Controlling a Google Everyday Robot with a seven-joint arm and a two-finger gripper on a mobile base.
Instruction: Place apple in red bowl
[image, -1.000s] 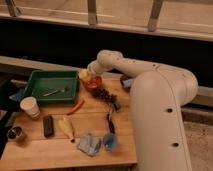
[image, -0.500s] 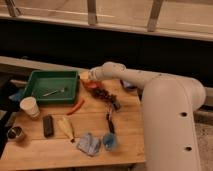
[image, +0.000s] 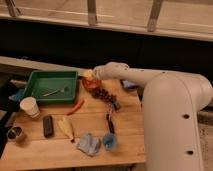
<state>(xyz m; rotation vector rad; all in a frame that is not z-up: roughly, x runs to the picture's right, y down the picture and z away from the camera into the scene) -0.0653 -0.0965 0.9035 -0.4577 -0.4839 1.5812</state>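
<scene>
- Wooden tabletop (image: 90, 125) under a dark window wall.
- Nearest, well short of the small orange-red bowl (image: 92, 84): pale yellow banana (image: 66, 127), thin red-orange chili (image: 76, 107).
- Further back, directly above that bowl: small yellow-orange apple (image: 89, 75) at the white arm's gripper (image: 93, 74); grip cannot tell.
- Shifted from beside the bowl to over it; release probably next.

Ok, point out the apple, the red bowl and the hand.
apple (image: 88, 74): camera view, its yellow top.
red bowl (image: 91, 84): camera view, its orange-red front rim below the apple.
hand (image: 93, 74): camera view, arm's tip at the apple.
</scene>
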